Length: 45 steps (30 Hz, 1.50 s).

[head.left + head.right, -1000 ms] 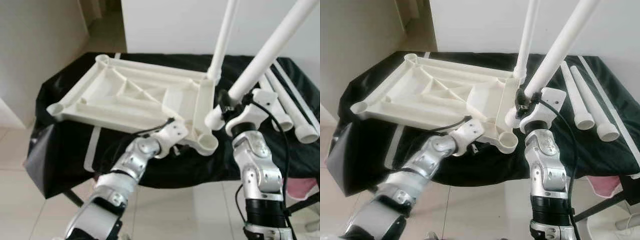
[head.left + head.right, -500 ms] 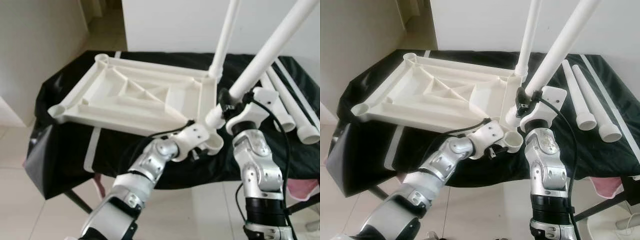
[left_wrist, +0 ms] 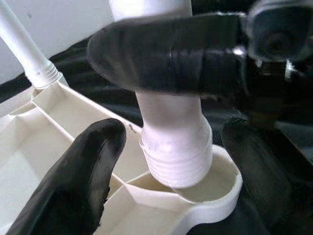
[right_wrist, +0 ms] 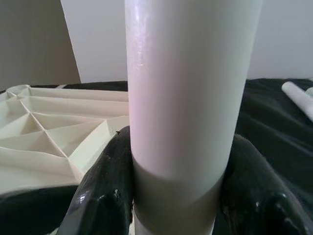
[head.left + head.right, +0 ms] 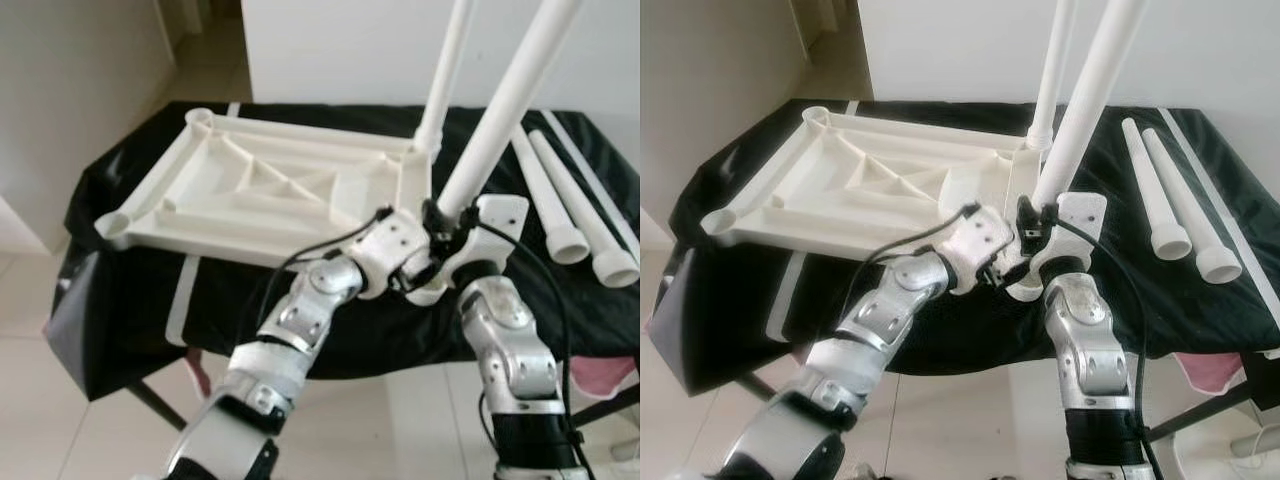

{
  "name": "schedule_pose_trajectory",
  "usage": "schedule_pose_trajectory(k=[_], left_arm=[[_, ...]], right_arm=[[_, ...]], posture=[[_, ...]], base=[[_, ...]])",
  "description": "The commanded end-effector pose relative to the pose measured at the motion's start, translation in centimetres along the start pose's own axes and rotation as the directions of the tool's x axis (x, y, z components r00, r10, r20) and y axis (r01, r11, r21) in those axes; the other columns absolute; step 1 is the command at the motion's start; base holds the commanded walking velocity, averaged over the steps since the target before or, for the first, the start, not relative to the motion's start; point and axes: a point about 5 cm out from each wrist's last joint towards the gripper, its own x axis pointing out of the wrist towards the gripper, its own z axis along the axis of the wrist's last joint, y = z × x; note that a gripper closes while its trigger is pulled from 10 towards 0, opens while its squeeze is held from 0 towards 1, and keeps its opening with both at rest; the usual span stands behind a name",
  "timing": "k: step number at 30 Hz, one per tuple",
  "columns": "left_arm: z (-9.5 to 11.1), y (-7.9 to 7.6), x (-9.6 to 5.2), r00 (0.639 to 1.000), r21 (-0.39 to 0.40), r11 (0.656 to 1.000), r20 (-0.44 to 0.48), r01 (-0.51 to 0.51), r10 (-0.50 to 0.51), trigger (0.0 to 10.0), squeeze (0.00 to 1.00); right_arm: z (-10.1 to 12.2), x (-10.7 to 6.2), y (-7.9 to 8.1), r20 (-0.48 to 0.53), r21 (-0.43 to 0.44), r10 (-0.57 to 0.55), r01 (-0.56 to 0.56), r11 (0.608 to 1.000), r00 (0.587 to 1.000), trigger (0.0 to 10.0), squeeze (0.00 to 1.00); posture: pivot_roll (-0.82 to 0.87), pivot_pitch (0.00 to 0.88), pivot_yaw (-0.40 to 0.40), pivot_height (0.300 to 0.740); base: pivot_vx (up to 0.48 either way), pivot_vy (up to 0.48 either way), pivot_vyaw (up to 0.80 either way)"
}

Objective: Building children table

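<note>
The white table top [image 5: 270, 190] lies upside down on a black-covered table [image 5: 130, 290]. One white leg [image 5: 447, 70] stands fitted in its far right corner. My right gripper [image 5: 440, 215] is shut on a second white leg [image 5: 500, 120], which rises steeply. In the left wrist view that leg's threaded end [image 3: 178, 156] hovers just over the near right corner socket [image 3: 215, 188]. My left gripper [image 3: 171, 176] is open, with its fingers [image 3: 73, 186] on either side of that socket. In the right wrist view the leg [image 4: 188, 98] fills the space between the pads [image 4: 105, 191].
Two loose white legs [image 5: 545, 190] lie side by side on the black cloth to the right. A white wall [image 5: 350, 50] stands behind the table. Pale tiled floor [image 5: 60, 420] lies below the near edge, and a doorway opens at the far left.
My left gripper has slid right along the table top's near edge to the corner socket. My right gripper has swung the leg more upright and brought its end over that socket.
</note>
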Motion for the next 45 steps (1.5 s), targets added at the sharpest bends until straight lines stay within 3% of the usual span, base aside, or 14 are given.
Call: schedule_pose_trajectory(k=[1, 2, 10, 15, 23, 27, 35, 42, 45], left_arm=[[0.3, 0.1, -0.3, 0.999, -0.013, 0.999, 0.032, -0.041, 0.041, 10.0, 0.00], [0.2, 0.1, -1.2, 0.999, 0.007, 1.000, 0.047, -0.021, 0.021, 10.0, 0.00], [-1.2, -0.4, -3.9, 0.997, 0.003, 1.000, 0.069, 0.029, -0.029, 10.0, 0.00], [-4.4, -0.8, -5.8, 0.999, -0.073, 0.997, -0.040, 0.019, -0.021, 10.0, 0.00], [-4.0, -1.1, -6.4, 0.999, -0.095, 0.995, -0.036, 0.004, -0.007, 10.0, 0.00], [-3.7, -1.7, -6.8, 0.998, -0.138, 0.989, -0.038, 0.048, -0.054, 10.0, 0.00], [-3.0, -1.2, -6.9, 1.000, -0.178, 0.984, -0.011, 0.012, -0.014, 10.0, 0.00], [-2.5, -1.8, -7.1, 0.999, -0.159, 0.986, -0.008, 0.050, -0.052, 10.0, 0.00], [-2.2, -2.1, -7.3, 0.997, -0.105, 0.992, -0.005, 0.075, -0.076, 10.0, 0.00]], right_arm=[[0.7, -0.3, 0.0, 0.044, -0.017, 0.007, -0.006, 1.000, 0.999, 10.0, 0.00], [0.8, -0.4, 0.1, 0.051, -0.019, 0.007, -0.006, 1.000, 0.999, 10.0, 0.00], [0.7, -1.0, 0.1, 0.057, -0.032, 0.011, -0.009, 0.999, 0.998, 10.0, 0.00], [-0.1, -1.8, -0.4, 0.022, -0.055, 0.033, -0.032, 0.998, 0.999, 10.0, 0.00], [-0.9, -2.6, -0.8, -0.003, -0.075, 0.068, -0.068, 0.995, 0.998, 10.0, 0.00], [-2.0, -2.8, -0.7, -0.022, -0.053, 0.096, -0.098, 0.994, 0.995, 10.0, 0.00], [-2.9, -2.6, -0.4, -0.035, -0.048, 0.138, -0.140, 0.989, 0.990, 10.0, 0.00], [-3.2, -1.7, -0.2, -0.043, -0.004, 0.149, -0.150, 0.989, 0.988, 10.0, 0.00], [-3.5, -1.7, 0.0, -0.061, 0.000, 0.173, -0.173, 0.985, 0.983, 10.0, 0.00]], posture=[[-0.07, 0.050, -0.027, 0.740], [-0.07, 0.052, -0.031, 0.740], [-0.06, 0.046, -0.035, 0.740], [-0.07, 0.037, -0.033, 0.740], [-0.06, 0.035, -0.022, 0.740], [-0.06, 0.042, -0.022, 0.740], [-0.07, 0.044, -0.022, 0.740], [-0.06, 0.039, -0.027, 0.740], [-0.05, 0.036, -0.031, 0.740]], base=[[0.000, 0.000, 0.00], [0.000, 0.000, 0.00], [0.000, 0.000, 0.00], [0.000, 0.000, 0.00], [0.000, 0.000, 0.00], [0.000, 0.000, 0.00], [0.000, 0.000, 0.00], [0.000, 0.000, 0.00], [0.000, 0.000, 0.00]])
